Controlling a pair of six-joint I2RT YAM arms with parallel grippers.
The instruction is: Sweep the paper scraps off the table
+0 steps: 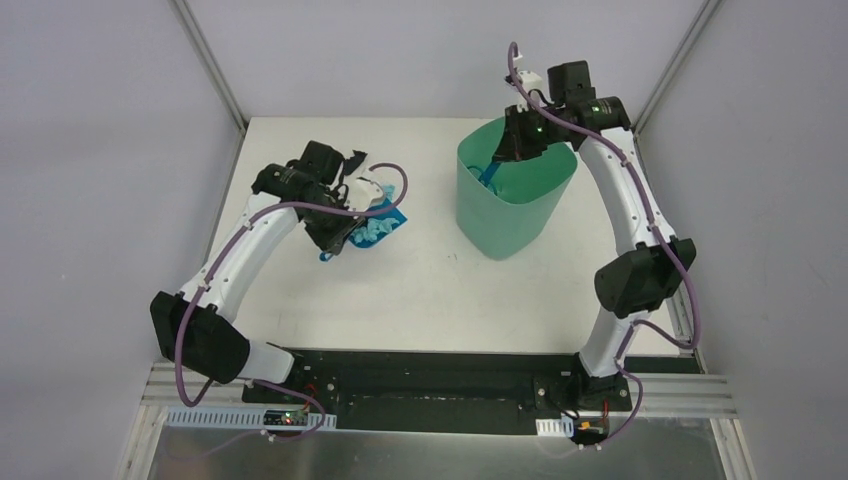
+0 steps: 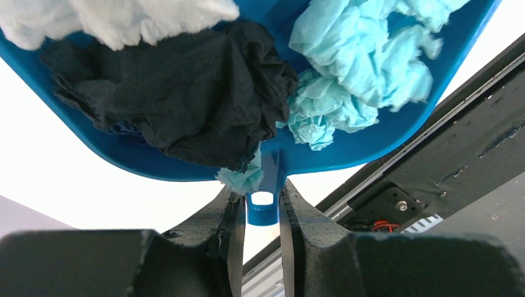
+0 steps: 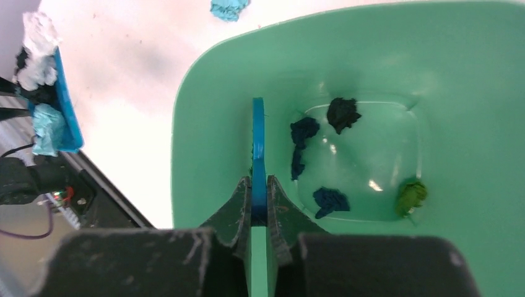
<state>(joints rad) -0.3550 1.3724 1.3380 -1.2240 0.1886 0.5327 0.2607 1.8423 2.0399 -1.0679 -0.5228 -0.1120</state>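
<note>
My left gripper (image 1: 338, 228) (image 2: 260, 190) is shut on the handle of the blue dustpan (image 1: 392, 222) (image 2: 347, 154), held above the table (image 1: 420, 300). The pan carries paper scraps: black (image 2: 186, 93), light teal (image 2: 365, 55) and white (image 2: 124, 18). My right gripper (image 1: 512, 148) (image 3: 259, 183) is shut on the blue brush (image 3: 258, 136), which hangs inside the green bin (image 1: 515, 215) (image 3: 210, 124). Dark blue (image 3: 330, 201), black (image 3: 342, 112) and green (image 3: 411, 195) scraps lie on the bin's bottom. One teal scrap (image 3: 229, 7) lies on the table left of the bin.
The bin stands at the back right of the table. The black front rail (image 1: 430, 385) with both arm bases runs along the near edge. Grey walls and metal posts close in the left, right and back sides.
</note>
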